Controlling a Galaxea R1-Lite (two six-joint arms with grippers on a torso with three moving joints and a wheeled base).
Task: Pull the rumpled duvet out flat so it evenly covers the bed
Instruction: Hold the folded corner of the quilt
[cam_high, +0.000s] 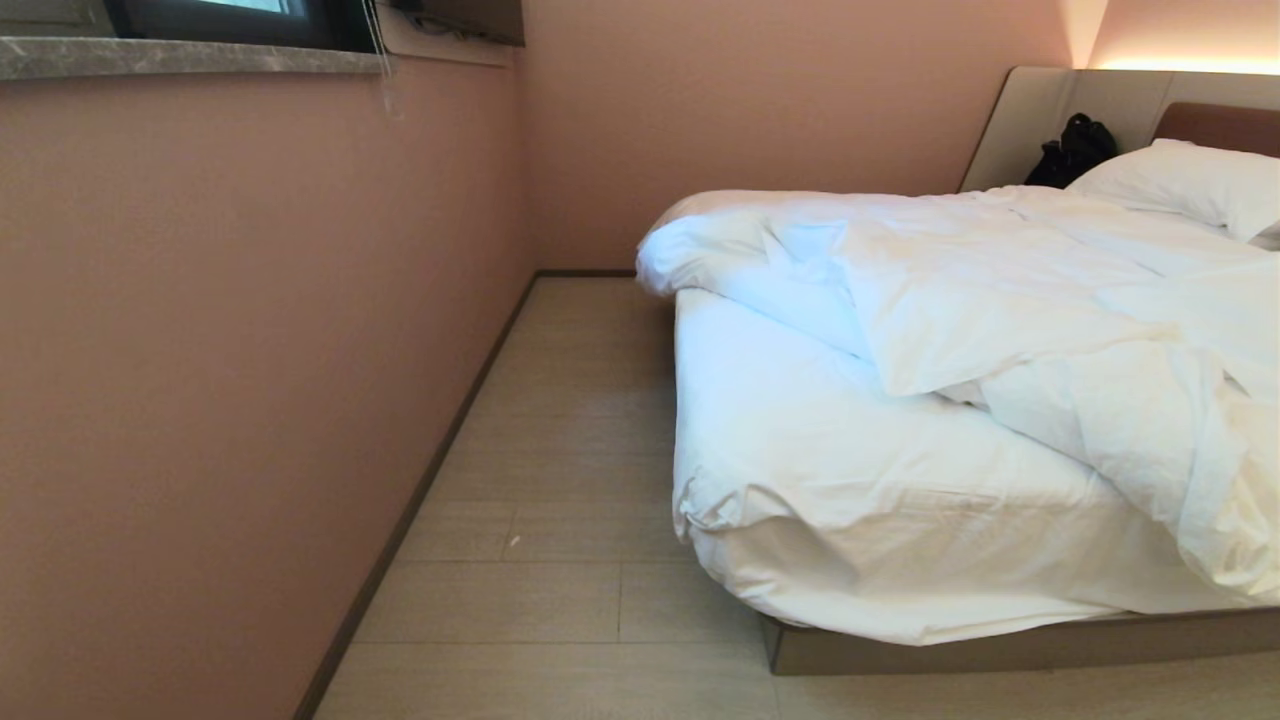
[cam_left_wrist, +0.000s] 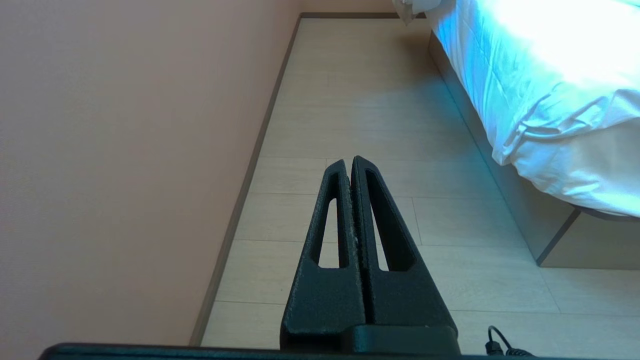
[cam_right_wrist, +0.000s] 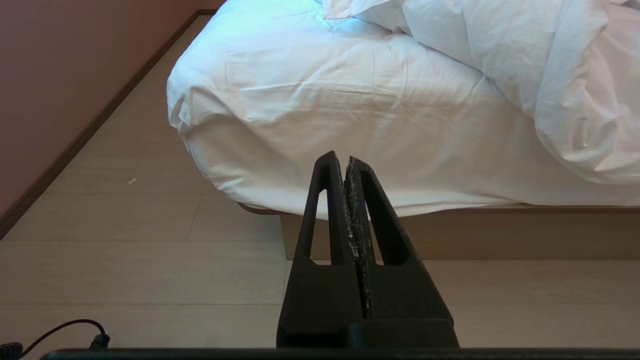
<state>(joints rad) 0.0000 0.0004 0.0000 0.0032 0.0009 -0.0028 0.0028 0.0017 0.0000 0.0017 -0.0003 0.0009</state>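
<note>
Work has not begun yet — the puffy, wrinkled white duvet (cam_high: 1010, 300) sits bunched at right on the low white-sheeted bed (cam_high: 850, 500), while the left gripper (cam_left_wrist: 351, 162) and right gripper (cam_right_wrist: 340, 159) hang empty, jaws pressed together, so next comes reaching its edge.

Head view looks forward and down from off the foot corner of the bed (cam_high: 900, 520), wall on its left. Left wrist view sits low, aimed along the floor (cam_left_wrist: 350, 100) beside the bed. Right wrist view faces the same mattress corner, nearer; all three share it
</note>
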